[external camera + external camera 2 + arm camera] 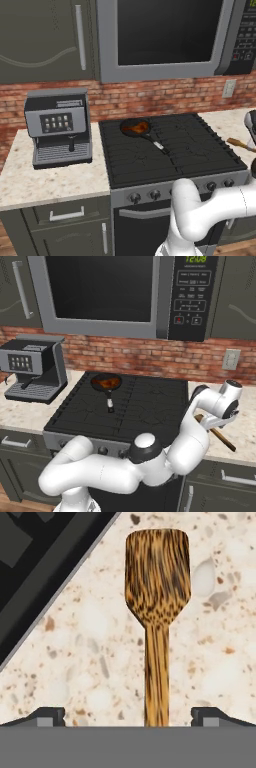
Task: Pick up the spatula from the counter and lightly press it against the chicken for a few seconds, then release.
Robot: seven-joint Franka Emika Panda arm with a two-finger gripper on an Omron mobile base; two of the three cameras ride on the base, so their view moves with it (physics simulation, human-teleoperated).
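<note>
A wooden spatula (157,587) lies flat on the speckled counter (75,662) right of the stove, with its blade far from the hand and its handle running back between my fingertips. My gripper (128,716) hangs just above it, open, one dark tip on each side of the handle and nothing held. From the base the spatula (223,439) shows below my gripper (214,421), and its handle (239,144) pokes out at the right edge. The chicken (137,128) is an orange-brown piece in a small black pan (106,382) on the back left burner.
The black stove (170,150) edge runs diagonally at the upper left of the hand view. A coffee machine (57,125) stands on the left counter. A microwave (120,291) hangs above the stove, and a wall outlet (230,359) sits behind the spatula.
</note>
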